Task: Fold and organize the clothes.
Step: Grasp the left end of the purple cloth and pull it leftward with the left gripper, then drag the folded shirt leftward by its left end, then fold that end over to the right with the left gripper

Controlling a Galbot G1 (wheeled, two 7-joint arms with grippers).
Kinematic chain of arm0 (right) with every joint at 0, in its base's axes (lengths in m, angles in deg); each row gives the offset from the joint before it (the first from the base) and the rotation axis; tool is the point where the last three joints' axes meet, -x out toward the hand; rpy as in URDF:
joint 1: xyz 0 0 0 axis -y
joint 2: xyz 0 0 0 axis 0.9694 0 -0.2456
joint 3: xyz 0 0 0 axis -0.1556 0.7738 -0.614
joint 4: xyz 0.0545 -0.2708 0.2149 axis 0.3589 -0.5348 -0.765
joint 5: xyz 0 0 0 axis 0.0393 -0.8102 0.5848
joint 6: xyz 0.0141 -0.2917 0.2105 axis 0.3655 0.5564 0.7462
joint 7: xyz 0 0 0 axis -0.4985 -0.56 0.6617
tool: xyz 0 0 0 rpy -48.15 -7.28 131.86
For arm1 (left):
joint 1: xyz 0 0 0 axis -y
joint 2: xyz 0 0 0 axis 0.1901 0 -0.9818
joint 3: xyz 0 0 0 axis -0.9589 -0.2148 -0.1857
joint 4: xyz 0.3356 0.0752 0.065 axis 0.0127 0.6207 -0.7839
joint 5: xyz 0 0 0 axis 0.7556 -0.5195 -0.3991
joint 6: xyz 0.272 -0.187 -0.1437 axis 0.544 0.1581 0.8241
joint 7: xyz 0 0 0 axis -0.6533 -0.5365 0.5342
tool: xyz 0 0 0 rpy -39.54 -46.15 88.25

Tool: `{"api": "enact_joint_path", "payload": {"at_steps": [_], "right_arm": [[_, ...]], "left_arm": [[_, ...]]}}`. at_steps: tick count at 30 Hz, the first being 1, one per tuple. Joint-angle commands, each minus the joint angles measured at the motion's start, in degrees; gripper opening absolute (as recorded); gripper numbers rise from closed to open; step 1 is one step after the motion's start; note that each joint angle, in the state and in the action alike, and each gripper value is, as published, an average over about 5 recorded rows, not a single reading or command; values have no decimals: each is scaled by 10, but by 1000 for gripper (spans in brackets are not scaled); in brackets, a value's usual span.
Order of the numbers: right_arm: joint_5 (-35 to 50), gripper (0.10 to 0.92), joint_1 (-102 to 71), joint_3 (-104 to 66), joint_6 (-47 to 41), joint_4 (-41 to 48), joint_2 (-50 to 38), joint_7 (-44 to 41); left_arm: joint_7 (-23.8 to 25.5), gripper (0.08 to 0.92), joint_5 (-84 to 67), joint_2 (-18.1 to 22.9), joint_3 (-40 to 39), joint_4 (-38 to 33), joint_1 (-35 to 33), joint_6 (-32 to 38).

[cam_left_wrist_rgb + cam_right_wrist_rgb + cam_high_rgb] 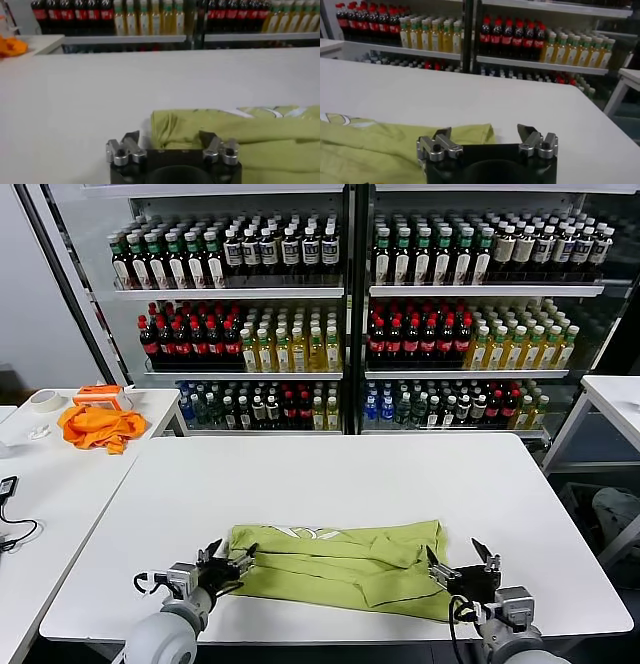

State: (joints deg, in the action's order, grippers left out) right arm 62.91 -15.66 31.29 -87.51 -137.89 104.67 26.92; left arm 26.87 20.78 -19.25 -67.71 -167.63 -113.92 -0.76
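Near the counter's (330,474) front edge, the T-shirt (345,564) is flanked by spread left pincer (232,562) and right pincer (460,562); both corners should be pinched evenly.

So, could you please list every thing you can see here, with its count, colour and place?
T-shirt: one, lime, partly folded, on the near part of the main table, between the two grippers.
Main table: one, white, in the centre.
Orange cloth: one, bright orange, crumpled on the side table at the left.
Side table: one, white, left of the main table.
Tape roll: one, whitish, on the side table behind the orange cloth.
Drink coolers: shelves of many bottles, red, yellow and dark, behind the tables.
Left gripper: one, open, at the T-shirt's left edge.
Right gripper: one, open, at the T-shirt's right edge.
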Motion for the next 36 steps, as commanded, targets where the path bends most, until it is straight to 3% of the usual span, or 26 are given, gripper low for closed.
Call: {"api": "enact_joint_path", "payload": {"at_steps": [1,10,18,23,29,36], "right_arm": [[7,823,-18,-29,2,-14,2,-3],[6,823,-13,-28,3,-6,2,-2],[-4,823,-1,-17,4,8,5,-2],[-5,823,8,-14,4,13,2,-2],[-2,823,26,-6,3,19,-1,-1],[-4,823,43,12,3,30,0,-1]], "left_arm": [[-33,584,-3,20,-6,4,5,-13],[-29,324,7,28,-10,11,8,-7],[20,113,123,45,4,8,13,15],[35,97,188,29,77,-31,-20,13],[76,97,221,-30,234,-81,-92,-22],[107,97,225,-79,366,-78,-129,-36]]}}
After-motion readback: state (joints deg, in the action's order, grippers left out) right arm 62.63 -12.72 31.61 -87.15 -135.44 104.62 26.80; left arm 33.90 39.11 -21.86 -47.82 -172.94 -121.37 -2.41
